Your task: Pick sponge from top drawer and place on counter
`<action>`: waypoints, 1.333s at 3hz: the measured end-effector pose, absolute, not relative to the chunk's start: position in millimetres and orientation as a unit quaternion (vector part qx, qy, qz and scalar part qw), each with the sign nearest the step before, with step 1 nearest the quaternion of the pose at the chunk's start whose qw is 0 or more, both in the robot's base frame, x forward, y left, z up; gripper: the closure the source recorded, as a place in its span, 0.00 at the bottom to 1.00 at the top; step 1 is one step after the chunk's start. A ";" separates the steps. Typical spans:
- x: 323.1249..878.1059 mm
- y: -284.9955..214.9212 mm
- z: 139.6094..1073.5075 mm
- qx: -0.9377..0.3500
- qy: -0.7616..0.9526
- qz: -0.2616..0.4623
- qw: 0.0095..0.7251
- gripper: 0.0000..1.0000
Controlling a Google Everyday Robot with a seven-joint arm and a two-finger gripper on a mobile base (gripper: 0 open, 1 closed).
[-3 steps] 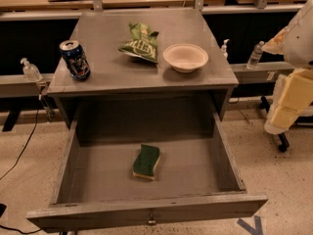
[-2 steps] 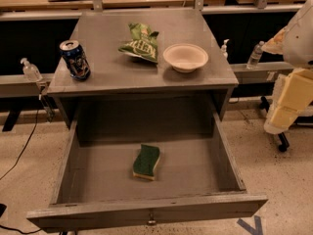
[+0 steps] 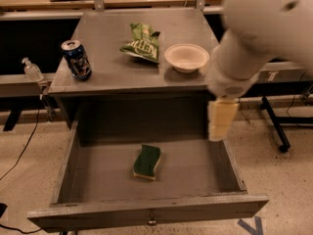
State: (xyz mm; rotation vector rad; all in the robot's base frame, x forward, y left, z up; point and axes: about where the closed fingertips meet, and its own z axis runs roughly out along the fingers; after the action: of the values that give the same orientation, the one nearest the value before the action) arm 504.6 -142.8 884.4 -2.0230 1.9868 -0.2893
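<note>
The sponge (image 3: 147, 161), dark green on top with a pale yellow layer, lies flat near the middle of the open top drawer (image 3: 146, 212). The drawer is pulled fully out below the grey counter (image 3: 110, 70). My white arm fills the upper right of the view. My gripper (image 3: 221, 119) hangs pointing down from it, above the drawer's right wall and in front of the counter's right corner. It is to the right of the sponge and higher, well apart from it, and holds nothing that I can see.
On the counter stand a blue drink can (image 3: 77, 59) at the left, a crinkled green chip bag (image 3: 143, 43) in the middle and a white bowl (image 3: 187, 58) at the right. A clear bottle (image 3: 33, 70) stands left of the cabinet. A chair base (image 3: 277, 126) is on the floor at the right.
My arm has swung in from the right edge of the view toward the cabinet, and the gripper now hangs over the drawer's right side. The sponge has not moved.
</note>
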 end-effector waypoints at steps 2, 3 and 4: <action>519.2 -136.3 879.7 -0.710 0.675 -0.124 0.158 0.00; 522.6 -123.2 866.3 -0.746 0.641 -0.103 0.150 0.00; 521.4 -80.4 811.9 -0.823 0.553 -0.045 0.123 0.00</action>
State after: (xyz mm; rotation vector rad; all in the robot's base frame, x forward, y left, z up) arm 521.4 -80.4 811.9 -2.4006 1.6135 -0.1315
